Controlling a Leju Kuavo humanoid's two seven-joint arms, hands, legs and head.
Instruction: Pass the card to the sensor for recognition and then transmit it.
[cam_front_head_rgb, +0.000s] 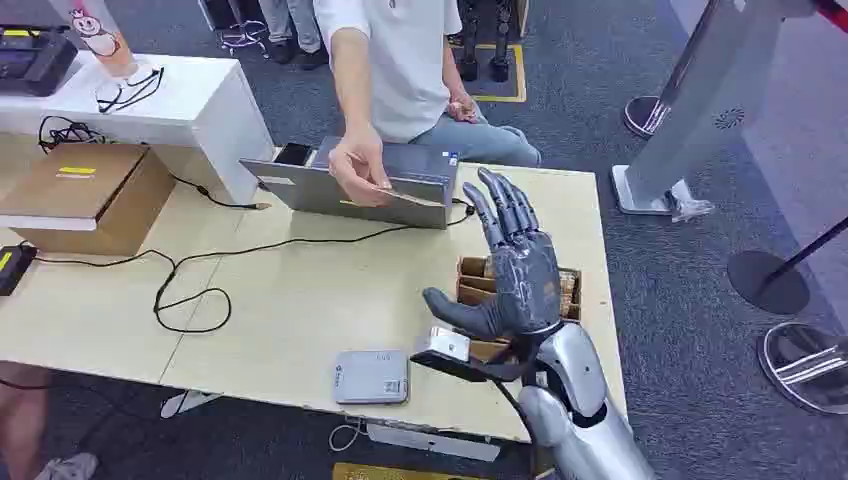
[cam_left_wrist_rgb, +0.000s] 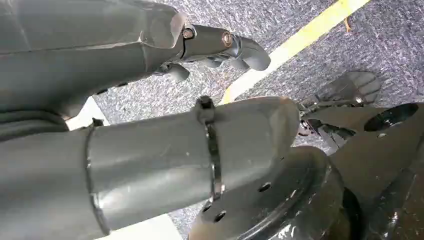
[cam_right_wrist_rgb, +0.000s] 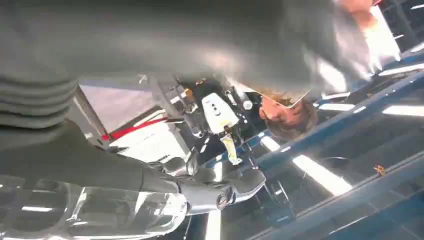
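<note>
A person's hand (cam_front_head_rgb: 357, 160) holds the thin tan card (cam_front_head_rgb: 408, 197) in front of a grey laptop (cam_front_head_rgb: 300, 188) at the far side of the table. My right hand (cam_front_head_rgb: 515, 262) is raised over the wooden card box (cam_front_head_rgb: 571, 290), fingers spread and pointing up, holding nothing and well apart from the card. The flat grey sensor (cam_front_head_rgb: 371, 377) lies near the table's front edge, left of that hand. In the right wrist view my right hand (cam_right_wrist_rgb: 210, 187) is blurred against the ceiling. My left hand (cam_left_wrist_rgb: 220, 45) hangs over the carpet with nothing in it, thumb apart from the fingers.
A cardboard box (cam_front_head_rgb: 85, 195) stands at the table's left, with a black cable (cam_front_head_rgb: 190, 290) looping across the middle. A white cabinet (cam_front_head_rgb: 190, 90) is behind it. Stanchion bases (cam_front_head_rgb: 768, 280) and a grey stand (cam_front_head_rgb: 690, 120) are on the floor to the right.
</note>
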